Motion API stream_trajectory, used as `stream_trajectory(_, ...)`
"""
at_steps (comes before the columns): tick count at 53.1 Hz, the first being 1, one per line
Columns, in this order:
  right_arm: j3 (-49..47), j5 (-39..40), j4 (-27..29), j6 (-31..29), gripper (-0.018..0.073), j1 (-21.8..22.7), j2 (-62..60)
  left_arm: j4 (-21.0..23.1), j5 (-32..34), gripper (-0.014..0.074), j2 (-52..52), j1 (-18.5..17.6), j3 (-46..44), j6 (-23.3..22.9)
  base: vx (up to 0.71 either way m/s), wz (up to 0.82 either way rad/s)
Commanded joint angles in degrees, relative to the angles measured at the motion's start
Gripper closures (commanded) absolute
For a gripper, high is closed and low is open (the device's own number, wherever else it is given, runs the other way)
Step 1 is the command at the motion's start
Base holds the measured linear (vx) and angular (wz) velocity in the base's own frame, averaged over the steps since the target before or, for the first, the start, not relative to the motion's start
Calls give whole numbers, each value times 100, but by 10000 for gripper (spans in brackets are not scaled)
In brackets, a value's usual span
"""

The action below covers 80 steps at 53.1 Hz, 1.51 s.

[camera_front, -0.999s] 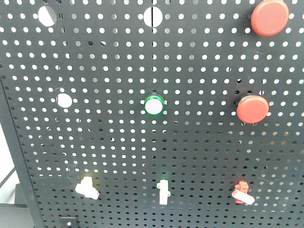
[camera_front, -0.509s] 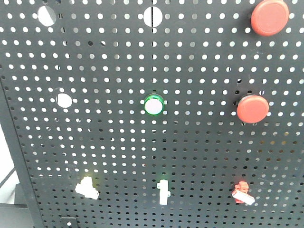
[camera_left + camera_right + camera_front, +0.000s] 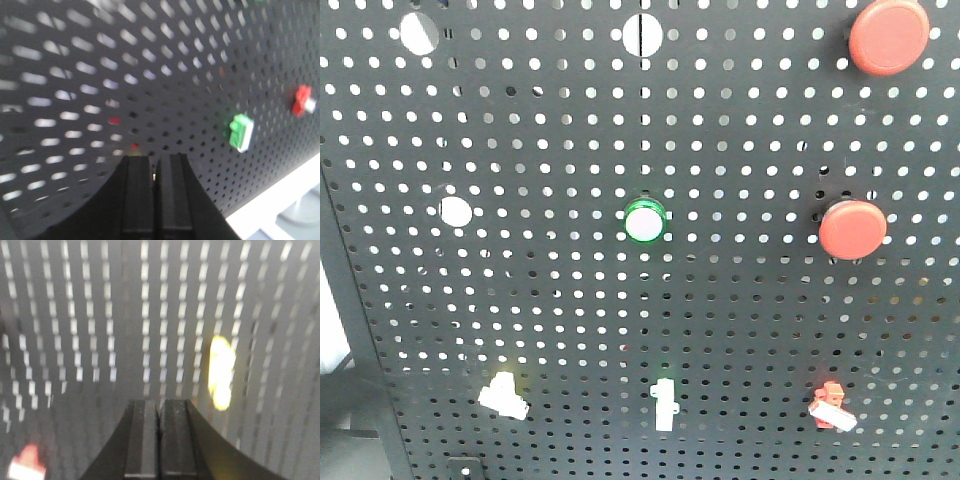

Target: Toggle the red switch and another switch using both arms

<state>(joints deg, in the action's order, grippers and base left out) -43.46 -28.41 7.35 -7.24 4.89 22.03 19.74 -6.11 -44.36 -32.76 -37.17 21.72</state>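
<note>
As we judge it, approach step | left gripper, right gripper: fingers closed, empty | red switch lower right, yellow switch lower left (front view) | next: nudge each lever.

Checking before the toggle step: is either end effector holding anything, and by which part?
Nothing is held; the left end effector and right end effector are both shut, empty.

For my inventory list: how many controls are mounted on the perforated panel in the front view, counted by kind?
Big round red push buttons: 2
Round green-ringed button: 1
Small toggles: 3 (pale yellow toggle, white toggle, red toggle)
Total: 6
</note>
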Motion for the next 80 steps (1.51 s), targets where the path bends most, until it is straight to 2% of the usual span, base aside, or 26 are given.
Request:
stream_trajectory(1, -177, 240, 9, -31, 566, 44, 86, 89, 813, 594, -231, -40, -216, 70, 0, 0)
stream_trajectory(27, -177, 74, -3, -31, 566, 44, 86, 53, 1950, 594, -1606, -40, -216, 80, 0, 0)
stream_trajectory(44, -177, -62, -3, -31, 566, 44, 86, 100, 1393, 594, -1916, -40, -136, 17, 0, 0)
stream_trajectory(52, -177, -76, -3, -31, 566, 44, 86, 107, 1526, 594, -1901, -40, 229, 16, 0, 0)
stream_trajectory(62, -177, -75, 8, -31, 566, 44, 86, 417, 1650, 594, -1901, -40, 612, -153, 0, 0)
stream_trajectory(80, -177, -75, 199, -31, 566, 44, 86, 607, 1909, 594, -1901, -40, 1138, -127, 0, 0)
